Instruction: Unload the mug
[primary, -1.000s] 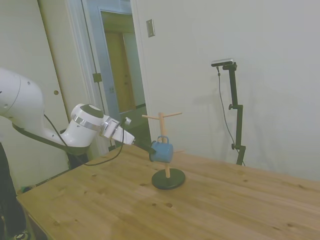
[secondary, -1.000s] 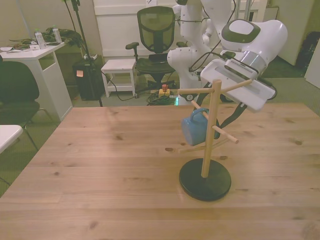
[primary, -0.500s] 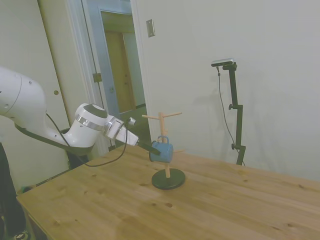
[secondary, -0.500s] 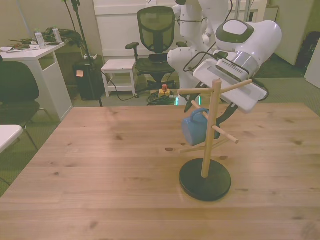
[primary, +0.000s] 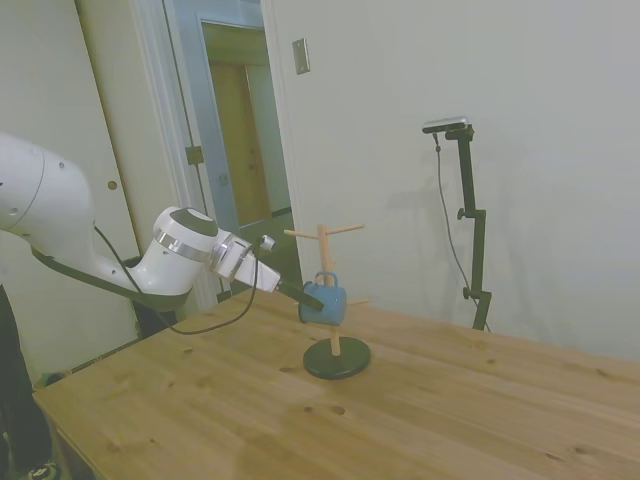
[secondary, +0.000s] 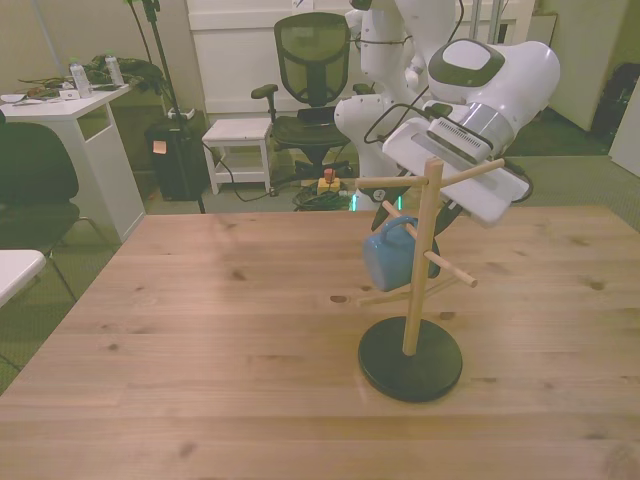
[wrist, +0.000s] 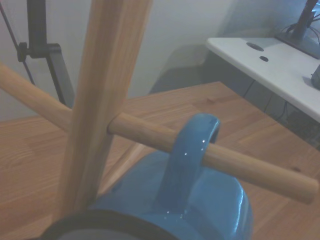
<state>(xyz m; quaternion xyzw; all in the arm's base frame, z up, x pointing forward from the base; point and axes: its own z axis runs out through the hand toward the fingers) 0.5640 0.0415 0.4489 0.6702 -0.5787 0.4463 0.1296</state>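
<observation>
The light-blue mug (primary: 323, 301) hangs by its loop handle on one of the slanting pegs of a wooden mug tree (secondary: 421, 262), which stands on a round dark base (secondary: 410, 358) on the wooden table (secondary: 200, 360). From close by, the wrist view shows the handle (wrist: 187, 160) looped over the peg (wrist: 215, 157), just out from the upright post (wrist: 102, 100), with the dark rim (wrist: 100, 222) of the mug turned toward the camera. The mug's body sits clear above the tabletop, on the front view's left of the post (secondary: 392, 255). The white arm (primary: 110, 255) stretches across from the table's edge, and its gripper (primary: 306, 296) reaches the mug at the rim side; in the side view the dark fingertips meet the blue body, but the jaws are spread, not closed on it, and in the front view the dark fingers show well apart behind the stand and the mug. Beyond the table in the front view are a mesh-backed office chair (secondary: 310, 75), a small white stool (secondary: 238, 140) and a white desk (secondary: 75, 130). The side view shows a doorway (primary: 240, 150) behind the arm.
</observation>
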